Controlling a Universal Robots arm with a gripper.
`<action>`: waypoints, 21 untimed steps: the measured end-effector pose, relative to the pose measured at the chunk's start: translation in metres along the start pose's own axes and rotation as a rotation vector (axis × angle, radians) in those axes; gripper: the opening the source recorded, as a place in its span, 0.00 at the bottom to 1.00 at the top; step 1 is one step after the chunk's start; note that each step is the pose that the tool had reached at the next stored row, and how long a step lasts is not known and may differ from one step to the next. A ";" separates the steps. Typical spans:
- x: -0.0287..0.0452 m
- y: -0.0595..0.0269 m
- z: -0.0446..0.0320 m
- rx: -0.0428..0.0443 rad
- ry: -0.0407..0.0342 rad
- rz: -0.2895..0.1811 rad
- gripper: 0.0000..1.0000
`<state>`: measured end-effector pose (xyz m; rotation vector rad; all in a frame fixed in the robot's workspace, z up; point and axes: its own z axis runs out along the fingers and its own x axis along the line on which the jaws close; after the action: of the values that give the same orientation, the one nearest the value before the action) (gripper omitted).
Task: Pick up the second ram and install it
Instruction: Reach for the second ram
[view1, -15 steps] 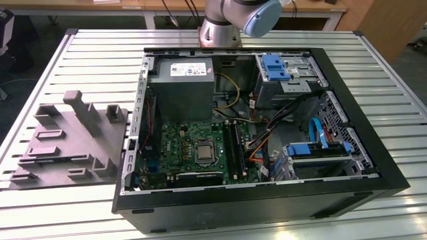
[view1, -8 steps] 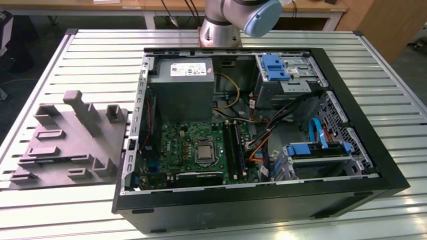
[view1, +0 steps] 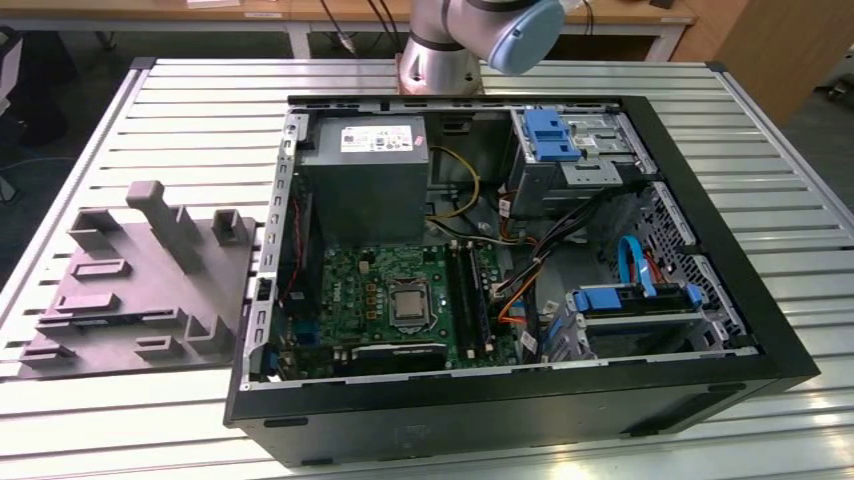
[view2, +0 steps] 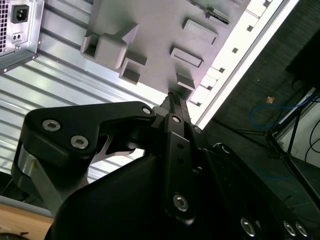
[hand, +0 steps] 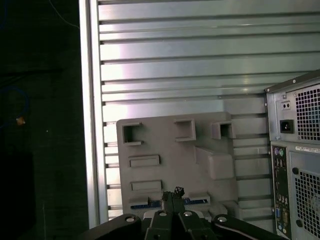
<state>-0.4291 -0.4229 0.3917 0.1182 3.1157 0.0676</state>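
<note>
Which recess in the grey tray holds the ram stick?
The long one between the shorter recesses: the second ram lies in it as a bluish-green strip; the other recesses show bare grey.

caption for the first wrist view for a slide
Gripper over the grey tray, well above the ram strip lying in it.

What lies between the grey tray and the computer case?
Only bare slatted table separates the grey tray from the computer case in the first wrist view.

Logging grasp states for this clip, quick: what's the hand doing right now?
Hand: closed, nothing visible in it; the RAM stick lies in the grey tray.
</note>
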 end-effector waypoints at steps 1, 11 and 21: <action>-0.0001 -0.0014 -0.0001 0.0001 0.0001 0.000 0.10; -0.0010 -0.0130 0.0002 0.0000 0.0000 0.000 0.10; -0.0012 -0.0167 0.0009 0.0001 0.0001 0.000 0.10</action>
<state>-0.4291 -0.4396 0.3901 0.1180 3.1158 0.0675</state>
